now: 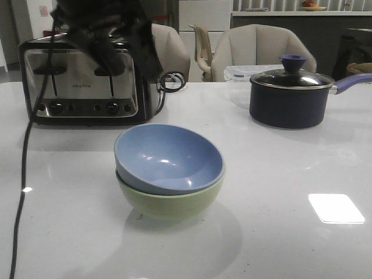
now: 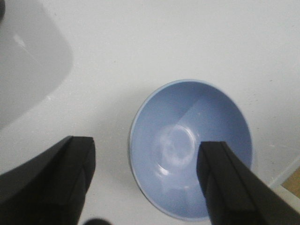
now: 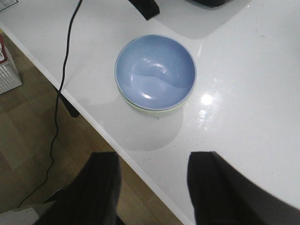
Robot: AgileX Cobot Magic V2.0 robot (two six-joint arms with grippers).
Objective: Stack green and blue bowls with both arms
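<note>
The dusty blue bowl (image 1: 168, 158) sits nested inside the sage green bowl (image 1: 171, 203) at the middle of the white table, slightly tilted. In the left wrist view the blue bowl (image 2: 190, 150) lies below my left gripper (image 2: 145, 157), which is open and empty above it. My left arm (image 1: 107, 29) is a dark blur high at the back left. In the right wrist view the blue bowl (image 3: 155, 70) hides all but a sliver of the green bowl (image 3: 151, 111). My right gripper (image 3: 152, 164) is open and empty, raised over the table's front edge, apart from the bowls.
A black and chrome toaster (image 1: 87, 81) stands at the back left, a black cable (image 1: 22, 174) running down the table's left side. A dark blue lidded saucepan (image 1: 290, 96) stands at the back right. The table edge (image 3: 93, 123) borders wooden floor.
</note>
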